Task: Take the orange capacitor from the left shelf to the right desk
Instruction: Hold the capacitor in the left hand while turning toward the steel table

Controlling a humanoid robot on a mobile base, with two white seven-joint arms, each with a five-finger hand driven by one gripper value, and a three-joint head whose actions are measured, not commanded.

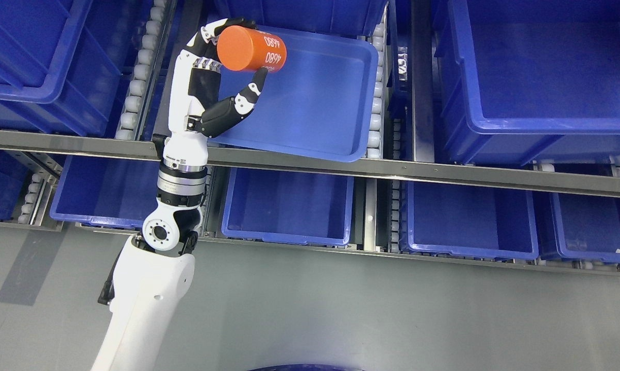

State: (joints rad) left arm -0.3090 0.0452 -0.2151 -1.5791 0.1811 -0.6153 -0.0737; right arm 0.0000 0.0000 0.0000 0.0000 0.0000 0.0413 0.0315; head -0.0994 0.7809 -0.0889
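Left hand [222, 77] clenched around orange capacitor [251, 49], held over blue tray [340, 129] on shelf, 11 o'clock in your view. Pick appears done. Transfer to right surface remains; surface not visible.

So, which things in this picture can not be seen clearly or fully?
- Head view: the orange capacitor is partly covered by the left hand, whose fingers wrap it; its far end is hidden.
- Its printed text, apart from "4680", is too small to read.
- The right arm is outside the frame.
- A dark blue shape is cut off by the bottom edge.
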